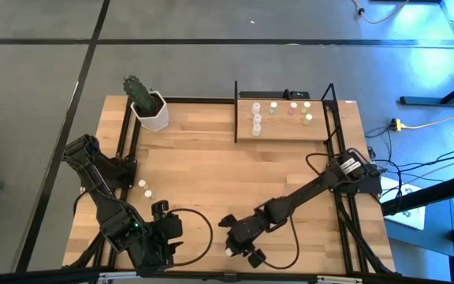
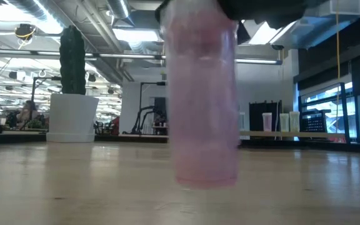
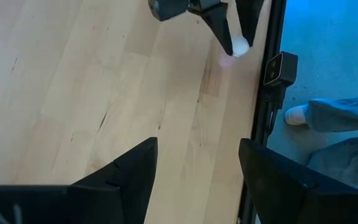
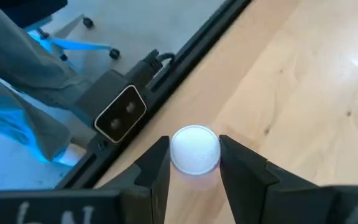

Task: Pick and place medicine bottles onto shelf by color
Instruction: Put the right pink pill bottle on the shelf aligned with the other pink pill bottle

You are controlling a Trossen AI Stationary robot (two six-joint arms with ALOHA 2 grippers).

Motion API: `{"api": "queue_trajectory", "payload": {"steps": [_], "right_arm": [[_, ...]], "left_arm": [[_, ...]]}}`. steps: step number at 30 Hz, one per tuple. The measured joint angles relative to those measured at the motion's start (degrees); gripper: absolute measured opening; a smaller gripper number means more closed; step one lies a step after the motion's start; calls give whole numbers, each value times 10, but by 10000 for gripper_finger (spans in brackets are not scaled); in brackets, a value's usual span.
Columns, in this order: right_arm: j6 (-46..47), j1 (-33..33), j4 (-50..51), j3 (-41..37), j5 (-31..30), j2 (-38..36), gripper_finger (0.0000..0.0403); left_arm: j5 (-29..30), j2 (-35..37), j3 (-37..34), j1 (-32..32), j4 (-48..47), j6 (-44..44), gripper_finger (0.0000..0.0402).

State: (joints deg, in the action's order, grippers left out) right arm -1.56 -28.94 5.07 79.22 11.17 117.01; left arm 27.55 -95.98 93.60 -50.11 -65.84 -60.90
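A small pinkish see-through medicine bottle (image 2: 205,100) with a white cap (image 4: 194,149) hangs just above the tabletop by the table's near edge, my right gripper (image 1: 233,246) shut on it. My left gripper (image 3: 197,168) stands open over bare wood at the near left, nothing between its fingers. Two more bottles (image 1: 145,189) stand upright on the table at the left. The shelf (image 1: 290,130) stands at the far right with several bottles (image 1: 256,118) upright on its board. My right gripper pinches the bottle's top end between its two fingers (image 4: 157,165), one on each side of the white cap (image 4: 211,155). The fingers slant down from the far right toward the near edge. The bottle hangs upright below them, its bottom (image 2: 206,181) a little clear of the table.
A white hexagonal pot with a cactus (image 1: 150,110) stands at the far left. A small camera (image 4: 122,112) sits on the black frame along the near edge, right by the held bottle. A person's legs and shoe (image 3: 340,118) show beyond that edge. Bare wood lies mid-table.
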Motion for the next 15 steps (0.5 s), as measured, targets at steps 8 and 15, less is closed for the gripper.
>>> {"api": "queue_trajectory", "payload": {"steps": [8,15], "right_arm": [[16,8,58,0,-27,-29,126],[18,8,124,0,-75,-76,126]], "left_arm": [[0,0,0,0,1,0,220],[0,0,0,0,3,0,220]]}}
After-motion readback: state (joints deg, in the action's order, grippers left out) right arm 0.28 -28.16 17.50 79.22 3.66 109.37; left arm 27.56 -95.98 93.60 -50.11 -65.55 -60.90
